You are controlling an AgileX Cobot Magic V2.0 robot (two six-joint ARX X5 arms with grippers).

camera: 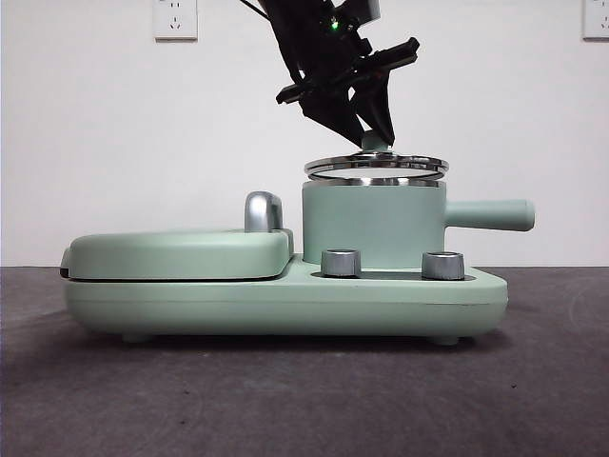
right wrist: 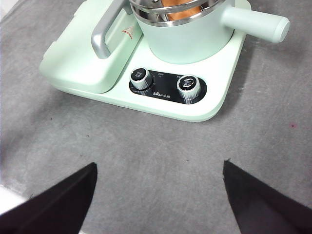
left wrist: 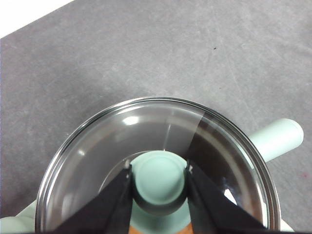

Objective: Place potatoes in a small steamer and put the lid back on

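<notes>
left end effector [camera: 373, 129], top centre of frame: clenched on knob of round steel-rimmed glass lid [camera: 377, 166] | lid hovering level directly above mint-green cylindrical steamer pot [camera: 373, 224], rims apart | orange-brown potato [right wrist: 181, 10] inside | right end effector [right wrist: 158, 195] released, waiting

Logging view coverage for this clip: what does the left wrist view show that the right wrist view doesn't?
Only the left wrist view shows the left claw closed on the lid's knob, seen from above through the glass.

Only the right wrist view shows the two control dials, the grill cover's steel handle, the orange potato in the pot, and the right claw open, away from the cooker.

Both show the steamer's side handle and the lid.
</notes>
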